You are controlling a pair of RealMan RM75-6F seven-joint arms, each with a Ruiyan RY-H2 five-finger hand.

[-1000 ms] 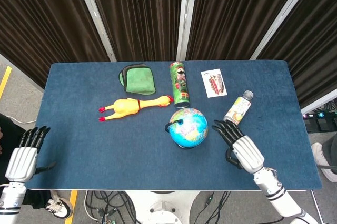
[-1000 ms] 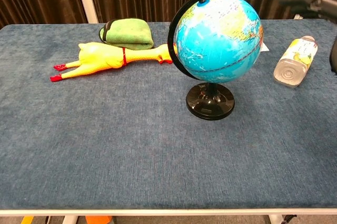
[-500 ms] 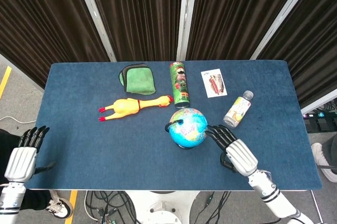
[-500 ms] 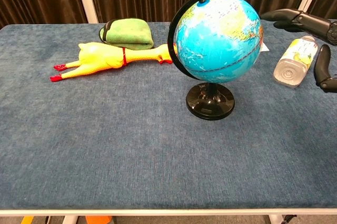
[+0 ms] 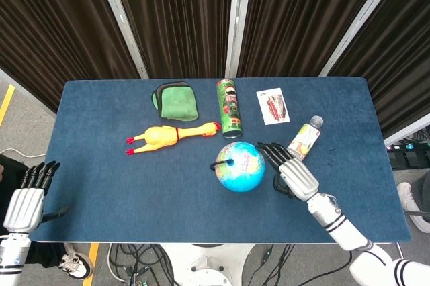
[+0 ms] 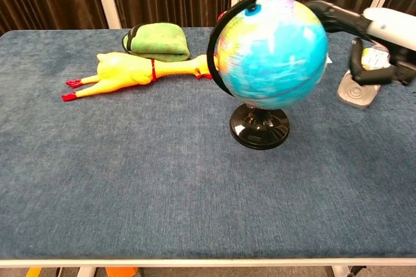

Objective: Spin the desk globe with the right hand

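The desk globe [image 5: 240, 166] [image 6: 273, 54], blue on a black stand and arc, sits at the table's middle front; its surface is motion-blurred in the chest view. My right hand [image 5: 287, 168] [image 6: 374, 36] is at the globe's right side with spread fingers touching the sphere's upper right. It holds nothing. My left hand [image 5: 27, 202] hangs off the table's left front corner, fingers apart and empty; only the head view shows it.
A clear bottle [image 5: 304, 138] [image 6: 357, 82] lies just right of the hand. A green can [image 5: 230, 107] lies behind the globe. A yellow rubber chicken [image 5: 168, 135] [image 6: 136, 71], a green cloth [image 5: 176, 100] [image 6: 158, 39] and a card [image 5: 273, 106] lie further back.
My right hand moved left and forward onto the globe's right side. The globe, sharp before, now blurs and its map has shifted, so it is turning. Left hand barely moved.
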